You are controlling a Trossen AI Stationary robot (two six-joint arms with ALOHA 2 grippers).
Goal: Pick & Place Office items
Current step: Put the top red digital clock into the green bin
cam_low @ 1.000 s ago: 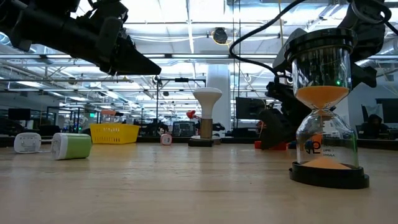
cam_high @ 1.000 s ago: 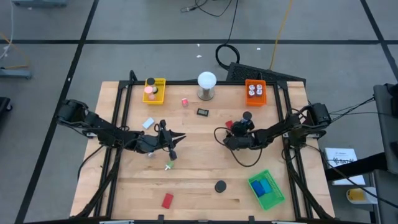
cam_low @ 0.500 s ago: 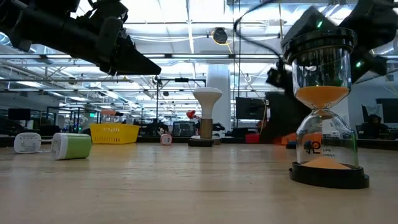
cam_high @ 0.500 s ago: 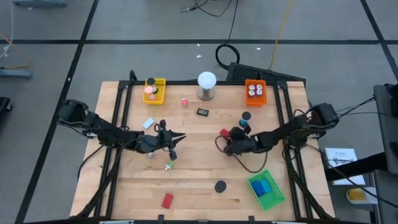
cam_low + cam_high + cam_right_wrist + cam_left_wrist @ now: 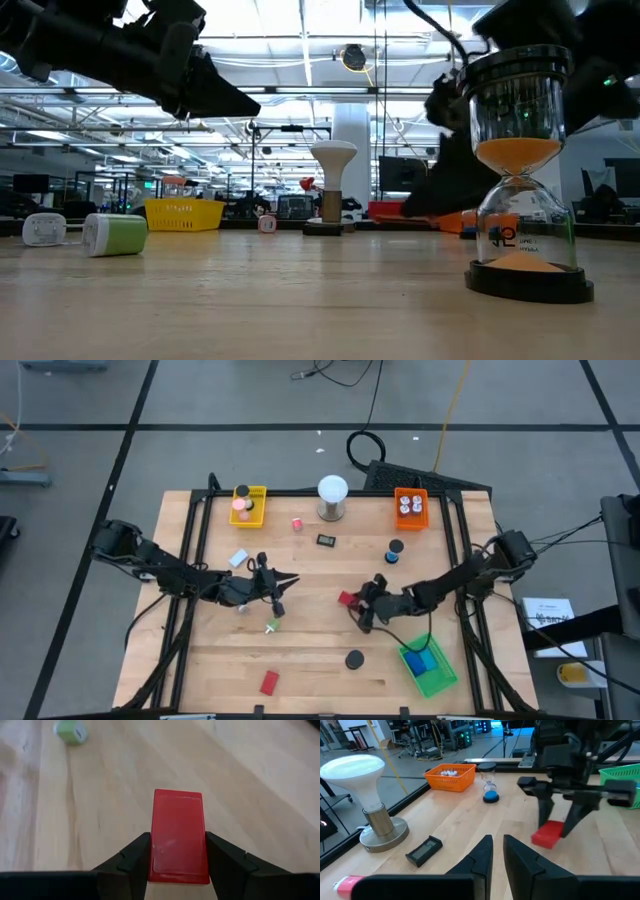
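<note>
red flat block [image 5: 178, 836] clamped between the closed-in fingers [image 5: 129, 856] of the right hand [image 5: 356, 607]; above mid-table

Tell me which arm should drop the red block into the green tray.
Right. The right gripper already grips the red block and is nearer the green tray; the left gripper hovers farther away, holding nothing.
</note>
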